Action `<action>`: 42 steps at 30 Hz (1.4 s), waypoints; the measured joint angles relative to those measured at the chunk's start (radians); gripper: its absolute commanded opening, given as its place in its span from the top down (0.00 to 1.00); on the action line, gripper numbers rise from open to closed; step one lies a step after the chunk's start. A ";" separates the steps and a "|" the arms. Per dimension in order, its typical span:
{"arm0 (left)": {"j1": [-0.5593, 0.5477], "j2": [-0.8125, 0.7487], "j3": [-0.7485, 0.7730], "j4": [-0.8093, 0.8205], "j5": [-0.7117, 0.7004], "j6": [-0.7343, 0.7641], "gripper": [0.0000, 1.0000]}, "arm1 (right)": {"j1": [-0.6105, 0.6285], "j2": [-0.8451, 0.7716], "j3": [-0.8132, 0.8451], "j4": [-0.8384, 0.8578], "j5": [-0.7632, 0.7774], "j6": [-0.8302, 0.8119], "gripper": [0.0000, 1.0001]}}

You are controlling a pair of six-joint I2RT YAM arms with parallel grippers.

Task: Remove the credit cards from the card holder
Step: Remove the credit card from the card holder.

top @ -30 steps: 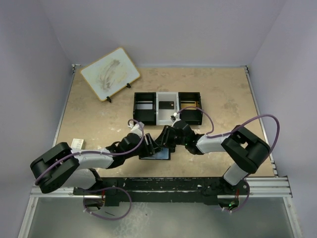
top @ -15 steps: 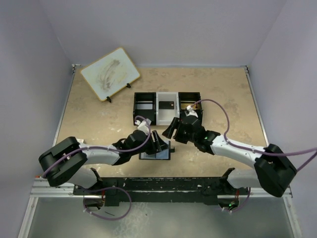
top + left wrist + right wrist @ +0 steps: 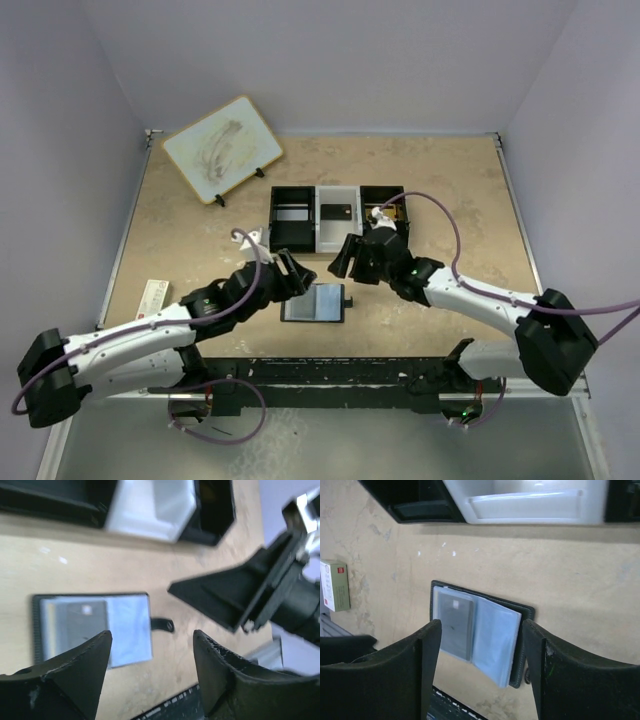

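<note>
The card holder point(image 3: 314, 302) lies open and flat on the table, pale blue-grey sleeves up, its snap strap point(image 3: 163, 625) sticking out to the right. A dark grey credit card point(image 3: 455, 625) sits inside its left clear sleeve. Another dark card point(image 3: 335, 212) lies in the tray's white middle compartment. My left gripper point(image 3: 291, 273) hovers open just left of and above the holder point(image 3: 92, 627), nothing between its fingers. My right gripper point(image 3: 342, 258) hangs open over the holder's far right side point(image 3: 480, 630), empty.
The black-and-white three-compartment tray point(image 3: 290, 232) stands just behind the holder. A white-and-red little box point(image 3: 152, 297) lies at the left. A tilted whiteboard on a stand point(image 3: 222, 148) is at the back left. The black rail point(image 3: 330, 372) runs along the near edge.
Both grippers have come off the card holder: the left arm drew back to the left, the right gripper opened and moved toward the tray. The holder now lies open and uncovered.
</note>
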 measured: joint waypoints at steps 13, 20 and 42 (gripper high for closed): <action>0.002 -0.109 0.101 -0.644 -0.488 -0.219 0.31 | 0.226 0.379 0.378 -0.142 0.140 -0.037 0.24; 0.002 -0.246 0.077 -0.708 -0.521 -0.271 0.31 | 0.249 0.495 0.425 -0.236 0.172 -0.039 0.24; 0.002 -0.256 0.077 -0.730 -0.518 -0.279 0.31 | 0.289 0.604 0.520 -0.289 0.204 -0.037 0.37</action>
